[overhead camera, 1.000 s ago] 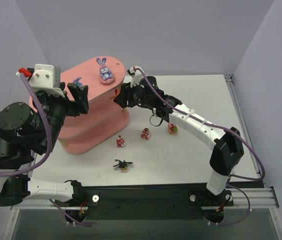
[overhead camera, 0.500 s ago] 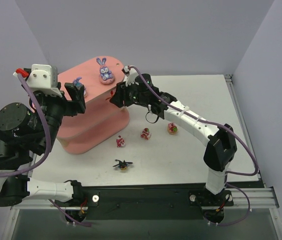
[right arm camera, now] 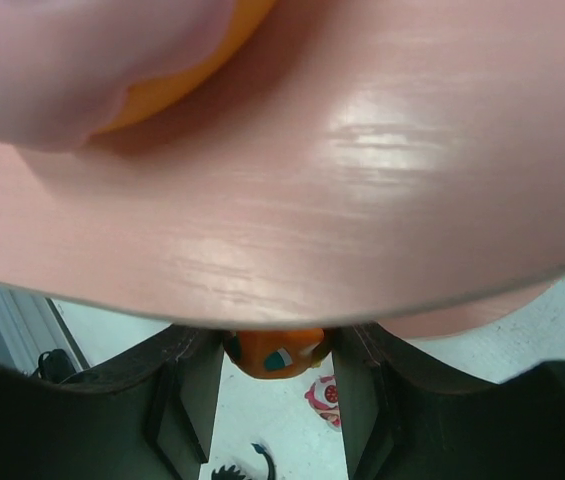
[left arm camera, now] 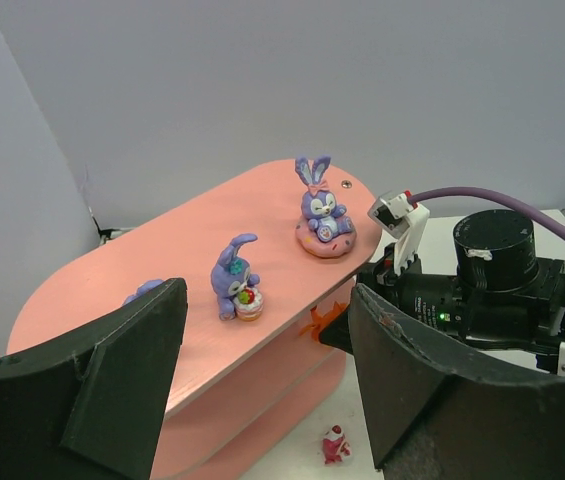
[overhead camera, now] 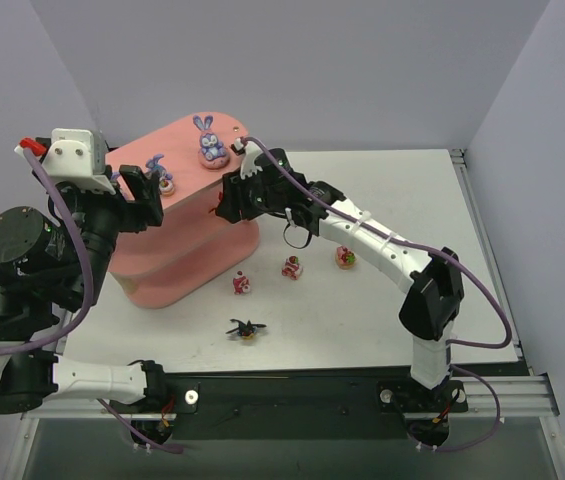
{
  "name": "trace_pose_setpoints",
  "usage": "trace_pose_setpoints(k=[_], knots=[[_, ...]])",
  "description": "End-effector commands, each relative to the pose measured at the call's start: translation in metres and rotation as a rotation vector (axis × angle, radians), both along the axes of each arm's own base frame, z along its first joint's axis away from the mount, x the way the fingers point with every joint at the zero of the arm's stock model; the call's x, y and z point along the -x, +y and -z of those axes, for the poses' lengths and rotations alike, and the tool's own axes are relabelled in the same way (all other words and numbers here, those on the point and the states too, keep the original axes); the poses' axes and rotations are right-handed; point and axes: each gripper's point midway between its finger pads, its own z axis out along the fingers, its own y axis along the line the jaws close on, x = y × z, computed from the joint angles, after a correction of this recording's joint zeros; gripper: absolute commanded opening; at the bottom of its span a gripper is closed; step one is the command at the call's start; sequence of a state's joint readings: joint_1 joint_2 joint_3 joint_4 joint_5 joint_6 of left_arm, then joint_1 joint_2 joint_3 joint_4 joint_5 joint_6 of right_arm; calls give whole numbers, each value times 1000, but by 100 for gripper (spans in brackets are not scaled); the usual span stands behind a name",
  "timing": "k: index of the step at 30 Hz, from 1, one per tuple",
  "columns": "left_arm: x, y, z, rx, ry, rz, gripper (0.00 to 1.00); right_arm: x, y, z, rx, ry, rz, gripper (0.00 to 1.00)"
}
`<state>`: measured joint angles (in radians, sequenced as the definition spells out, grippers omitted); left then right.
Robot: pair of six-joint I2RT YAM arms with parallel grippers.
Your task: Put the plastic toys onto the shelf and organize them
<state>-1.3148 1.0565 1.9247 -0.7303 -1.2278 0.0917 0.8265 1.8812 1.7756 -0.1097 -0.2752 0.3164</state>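
At the shelf (overhead camera: 187, 175) edge, my right jaws clench the orange toy (right arm camera: 274, 355); my left jaws hang released near the small bunny (left arm camera: 234, 285).

Your right gripper (overhead camera: 228, 198) has slid left with the orange toy (right arm camera: 274, 353) (pinched between its fingers), in under the top board of the shelf (overhead camera: 187, 185); your left gripper (overhead camera: 145, 193) has backed off leftward, clearing the small bunny (overhead camera: 158, 168)

Robot lab cell, plain lilac walls (overhead camera: 362, 60), white table (overhead camera: 382, 305), aluminium mounting rail (overhead camera: 507, 395)
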Motion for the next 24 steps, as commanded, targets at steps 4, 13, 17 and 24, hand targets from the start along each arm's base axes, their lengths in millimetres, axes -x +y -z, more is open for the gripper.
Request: trace_pose_setpoints(k=[4, 13, 17, 24], knots=[[2, 13, -6, 13, -9, -22, 76, -9, 8, -7, 11, -14, 18, 10], [3, 16, -6, 17, -8, -25, 76, -19, 4, 1, 42, -32, 54, 11], [2, 16, -7, 15, -9, -27, 75, -19, 1, 4, 44, -41, 71, 13], [2, 16, -8, 12, -9, -32, 75, -22, -2, 2, 10, -87, 94, 17]])
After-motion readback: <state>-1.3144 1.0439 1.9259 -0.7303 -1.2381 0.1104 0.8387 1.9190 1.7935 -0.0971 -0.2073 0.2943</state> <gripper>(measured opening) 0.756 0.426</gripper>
